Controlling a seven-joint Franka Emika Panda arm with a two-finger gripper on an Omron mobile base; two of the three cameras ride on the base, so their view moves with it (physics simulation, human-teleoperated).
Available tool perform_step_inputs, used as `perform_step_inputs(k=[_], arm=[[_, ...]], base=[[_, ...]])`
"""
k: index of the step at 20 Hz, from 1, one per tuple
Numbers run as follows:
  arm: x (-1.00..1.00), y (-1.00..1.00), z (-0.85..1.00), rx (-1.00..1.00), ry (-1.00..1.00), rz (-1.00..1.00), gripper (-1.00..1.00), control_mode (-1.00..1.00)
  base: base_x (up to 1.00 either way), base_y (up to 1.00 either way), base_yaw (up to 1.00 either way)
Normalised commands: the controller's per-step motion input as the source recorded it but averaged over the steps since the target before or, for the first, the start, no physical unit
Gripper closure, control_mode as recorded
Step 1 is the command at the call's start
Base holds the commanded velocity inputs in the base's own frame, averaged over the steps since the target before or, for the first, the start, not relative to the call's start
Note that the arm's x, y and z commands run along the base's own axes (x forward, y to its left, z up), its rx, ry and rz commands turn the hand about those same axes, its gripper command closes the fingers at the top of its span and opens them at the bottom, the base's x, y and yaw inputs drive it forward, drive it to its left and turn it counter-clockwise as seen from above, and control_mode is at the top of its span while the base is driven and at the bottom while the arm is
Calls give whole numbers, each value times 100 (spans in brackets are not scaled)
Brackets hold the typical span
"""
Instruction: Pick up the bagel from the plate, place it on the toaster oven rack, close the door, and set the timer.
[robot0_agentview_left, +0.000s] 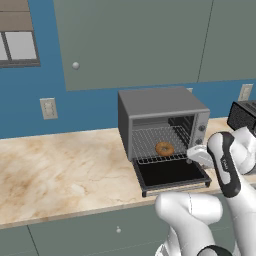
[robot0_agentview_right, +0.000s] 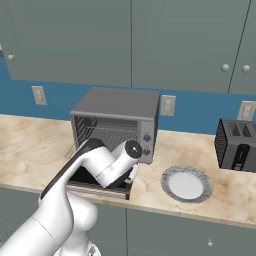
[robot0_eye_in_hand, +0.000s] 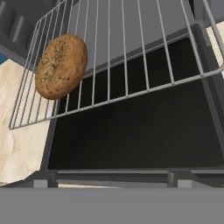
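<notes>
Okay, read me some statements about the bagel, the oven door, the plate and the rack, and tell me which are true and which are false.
1. The bagel lies on the rack. True.
2. The door of the toaster oven is closed. False: it hangs open, folded down flat in front.
3. The plate holds the bagel. False: the plate holds nothing.
4. The plate sits on the counter between the toaster oven and a black toaster. True.
5. The rack is pulled partly out over the door. True.
</notes>
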Motion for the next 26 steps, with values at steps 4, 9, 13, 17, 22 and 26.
perform_step_inputs(k=[4, 9, 13, 17, 22, 26], arm=[[38, -21, -21, 1, 7, -2, -100, -100], [33, -32, -22, 2, 7, -1, -100, -100], [30, -30, -23, 2, 5, 0, -100, -100], [42, -22, -14, 1, 5, -1, -100, -100], [41, -13, -14, 0, 5, -1, -100, -100], [34, -1, -6, 0, 2, -1, -100, -100]], base=[[0, 0, 0], [0, 0, 0], [0, 0, 0], [0, 0, 0], [0, 0, 0], [0, 0, 0]])
